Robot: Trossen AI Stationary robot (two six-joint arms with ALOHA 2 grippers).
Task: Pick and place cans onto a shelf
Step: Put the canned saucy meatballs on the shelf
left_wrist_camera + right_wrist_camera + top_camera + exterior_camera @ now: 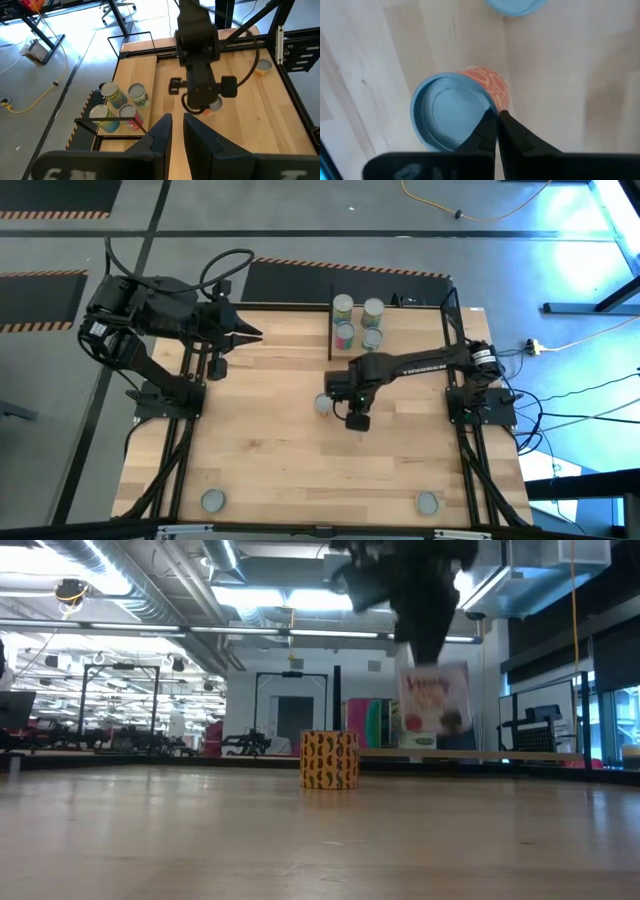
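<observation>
Beside the orange can (457, 107) — right gripper (496, 131) (holding another can by its rim).

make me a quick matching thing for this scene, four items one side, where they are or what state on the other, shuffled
Items
1. right gripper
2. left gripper
3. orange can
4. shelf

Places or states
A. holds four upright cans at the table's far edge
B. stands alone mid-table
C. parked at the table's far left edge
D. holding another can by its rim, beside the orange can

Pairs
1-D, 2-C, 3-B, 4-A
</observation>
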